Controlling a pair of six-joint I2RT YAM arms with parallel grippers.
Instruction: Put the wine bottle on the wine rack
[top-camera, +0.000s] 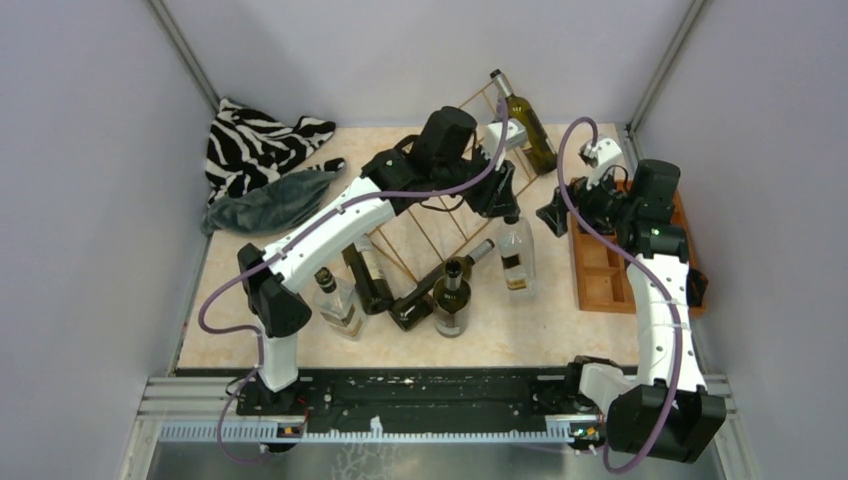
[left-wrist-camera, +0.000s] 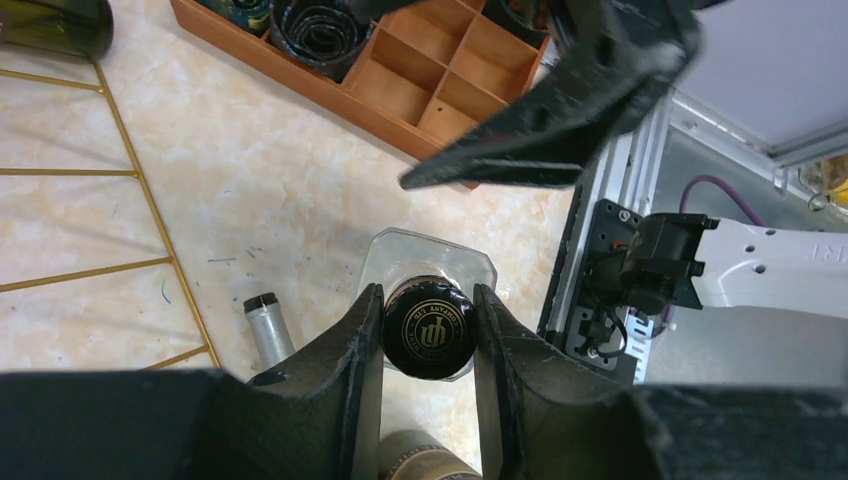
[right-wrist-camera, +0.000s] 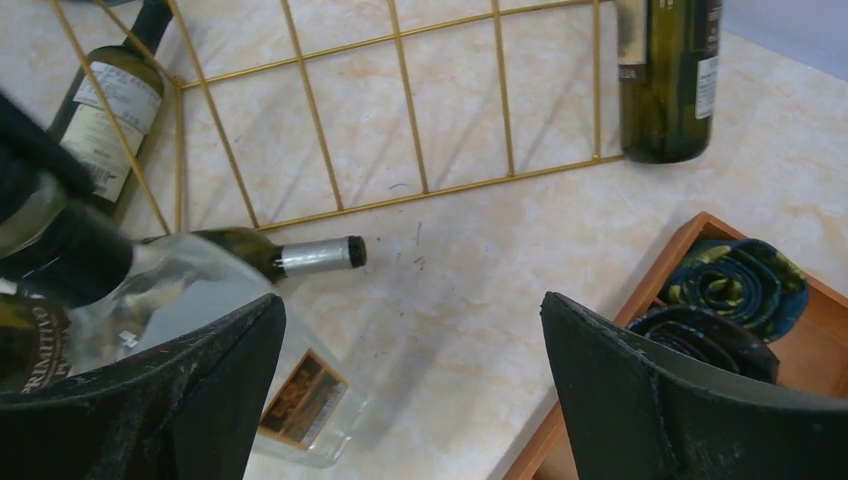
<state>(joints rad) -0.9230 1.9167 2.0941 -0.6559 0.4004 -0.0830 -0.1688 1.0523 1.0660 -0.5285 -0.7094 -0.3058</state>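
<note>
Cap on the wine bottle (left-wrist-camera: 430, 250) has a gold crest, but the ring text is too tiny for me to read (the dark bottle (right-wrist-camera: 40, 340) next to it says PRIMITIV-something). My left gripper (left-wrist-camera: 428, 295) reaches across the wine rack (top-camera: 440, 225) and pinches that cap. The bottle is held upright above the table (left-wrist-camera: 280, 180) just beside the rack. Right gripper (right-wrist-camera: 410, 310) hovers, jaws wide, empty.

Clear glass bottle (top-camera: 516, 258), black-capped, upright, gripped at the cap, just beside gold wire rack (top-camera: 428, 236) at its 4 o'clock; rack wedge-shaped, gridded, high side toward 1 o'clock
</note>
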